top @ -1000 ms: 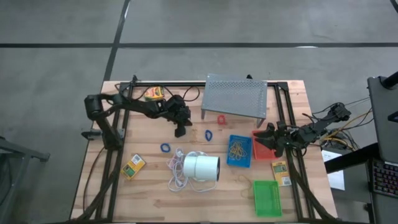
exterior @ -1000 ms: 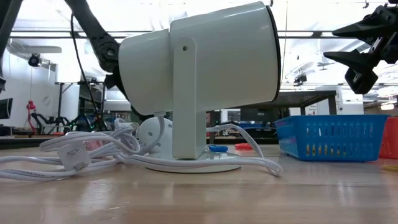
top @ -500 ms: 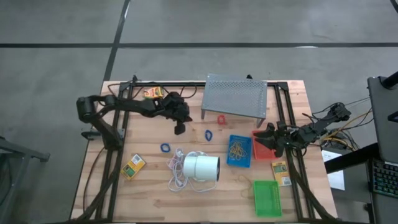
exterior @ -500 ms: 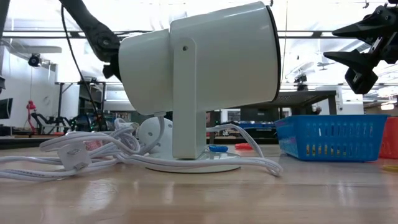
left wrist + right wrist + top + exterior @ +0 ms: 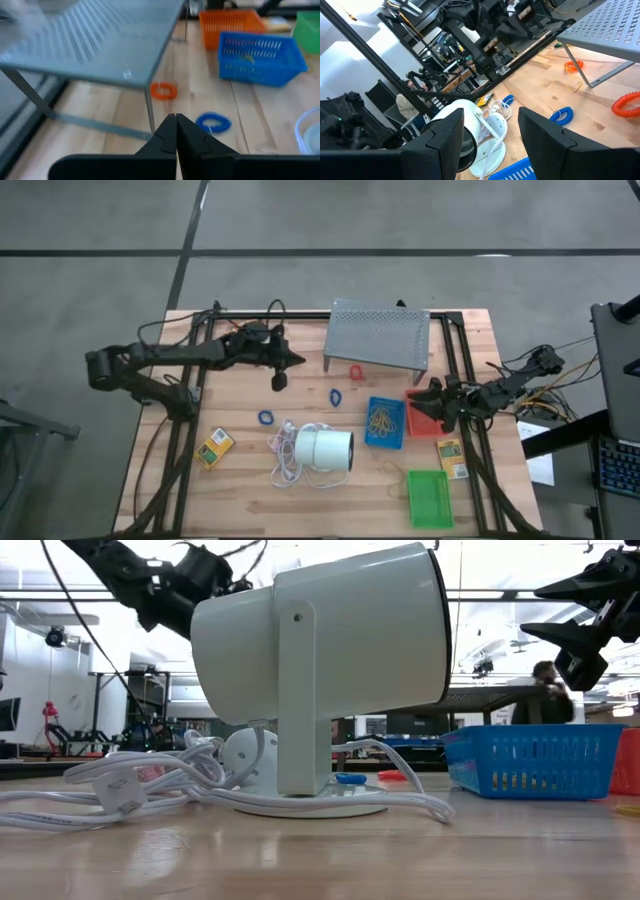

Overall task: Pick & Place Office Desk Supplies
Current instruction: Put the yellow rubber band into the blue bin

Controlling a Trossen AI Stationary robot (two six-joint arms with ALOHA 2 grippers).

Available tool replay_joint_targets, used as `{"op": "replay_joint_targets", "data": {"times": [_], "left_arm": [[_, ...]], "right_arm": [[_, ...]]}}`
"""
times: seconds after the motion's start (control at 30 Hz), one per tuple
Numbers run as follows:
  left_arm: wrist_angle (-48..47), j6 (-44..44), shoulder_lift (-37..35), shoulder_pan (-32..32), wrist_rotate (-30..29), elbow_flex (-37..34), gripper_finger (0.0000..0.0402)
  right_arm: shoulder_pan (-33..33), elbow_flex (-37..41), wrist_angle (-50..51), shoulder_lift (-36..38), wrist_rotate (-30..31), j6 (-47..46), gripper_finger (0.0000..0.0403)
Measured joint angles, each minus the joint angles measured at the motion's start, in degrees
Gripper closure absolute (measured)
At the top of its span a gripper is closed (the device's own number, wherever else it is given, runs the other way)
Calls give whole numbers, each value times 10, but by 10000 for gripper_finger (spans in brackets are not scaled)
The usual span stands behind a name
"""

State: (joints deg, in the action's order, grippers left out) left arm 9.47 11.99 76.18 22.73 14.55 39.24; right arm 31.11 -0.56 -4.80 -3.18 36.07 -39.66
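Observation:
My left gripper [image 5: 278,382] hangs shut and empty above the bare wood left of the grey stand; its shut fingers [image 5: 176,122] point toward a red loop [image 5: 163,90] and a blue loop [image 5: 212,122] lying flat on the table. A second blue loop [image 5: 265,418] lies nearer the front. The blue tray [image 5: 385,422] holds tan rubber bands, and the red tray [image 5: 425,413] sits beside it. My right gripper [image 5: 432,394] waits open above the red tray's left edge. The green tray [image 5: 430,498] and two yellow boxes [image 5: 215,447] [image 5: 452,457] rest near the front.
The big white cylinder [image 5: 322,448] with its white cord stands at the front centre and fills the low view. The grey perforated stand [image 5: 378,335] stands on thin legs at the back. A person [image 5: 545,690] shows in the room behind the table.
My left gripper has risen and drawn back a little toward the table's left and far side, tipping up toward level, its fingers staying shut. The arm's elbow has swung out past the table's left edge. A person has come into the background of the low view.

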Motion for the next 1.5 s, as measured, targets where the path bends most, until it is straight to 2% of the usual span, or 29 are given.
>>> {"op": "replay_joint_targets", "data": {"times": [0.17, 0.5, 0.63, 0.73, 0.87, 1.03, 1.23, 1.37, 1.5], "left_arm": [[17, 0, -25, -9, 0, -2, 401], [12, -11, -25, -20, -4, -2, 401], [-21, -23, -25, -20, -38, -2, 400], [-67, -53, -24, -20, -94, -3, 392], [-100, -93, -14, -19, -120, -3, 362], [-97, -133, 10, -5, -119, -3, 303], [-85, -199, 63, 43, -64, 3, 237], [-85, -194, 116, 67, -14, 24, 209], [-87, -168, 173, 69, -9, 54, 195]], "right_arm": [[0, 0, 0, 0, 0, 0, 218], [0, 0, 0, 0, 0, 0, 218], [0, 0, 0, 0, 0, 0, 218], [0, 0, 0, 0, 0, 0, 218], [0, 0, 0, 0, 0, 0, 218], [0, 0, 0, 0, 0, 0, 218], [0, 0, 0, 0, 0, 0, 218], [0, 0, 0, 0, 0, 0, 218], [0, 0, 0, 0, 0, 0, 218]]}}
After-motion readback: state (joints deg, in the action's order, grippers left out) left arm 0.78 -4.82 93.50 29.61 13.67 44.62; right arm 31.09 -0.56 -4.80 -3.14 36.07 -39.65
